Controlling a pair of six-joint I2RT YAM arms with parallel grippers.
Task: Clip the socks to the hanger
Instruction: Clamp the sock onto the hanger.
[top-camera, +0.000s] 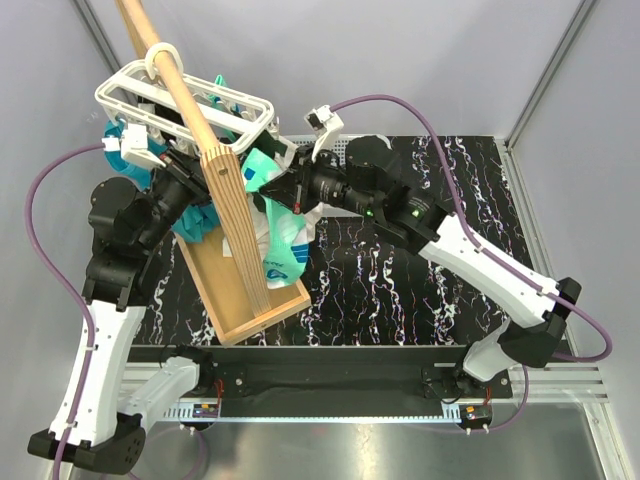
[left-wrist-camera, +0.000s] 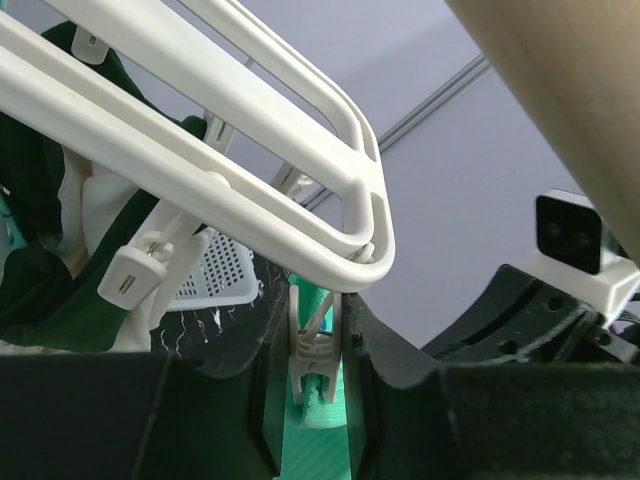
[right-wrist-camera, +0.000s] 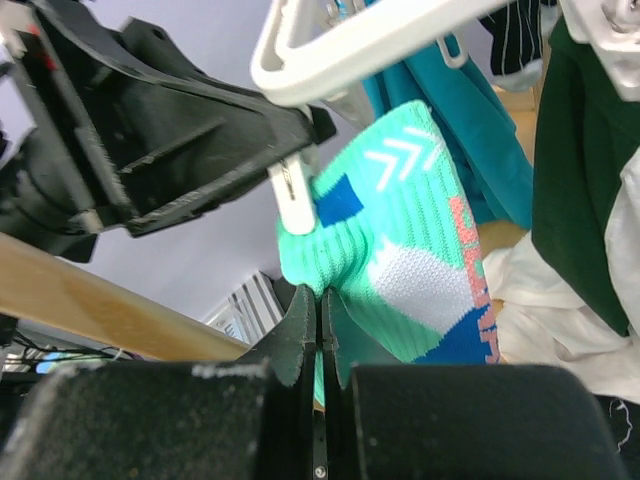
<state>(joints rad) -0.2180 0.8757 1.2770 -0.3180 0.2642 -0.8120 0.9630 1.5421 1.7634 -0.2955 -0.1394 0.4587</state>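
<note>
Status: right gripper pinches mint-green knit sock tight, cuff raised to white plastic clip at its 10 o'clock. Left gripper narrow on that clip — seemingly squeezing it open. White plastic rack hanger at 11 o'clock, top view.

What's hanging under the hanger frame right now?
Under the hanger, a clip meets the mint sock pinched in the right tool; teal cloth and a dark green garment hang behind. The clip's tip is at the sock's cuff, seemingly held open by the left tool.

the wooden pole and hanger crowd the left rear; the table's right half looks open.
</note>
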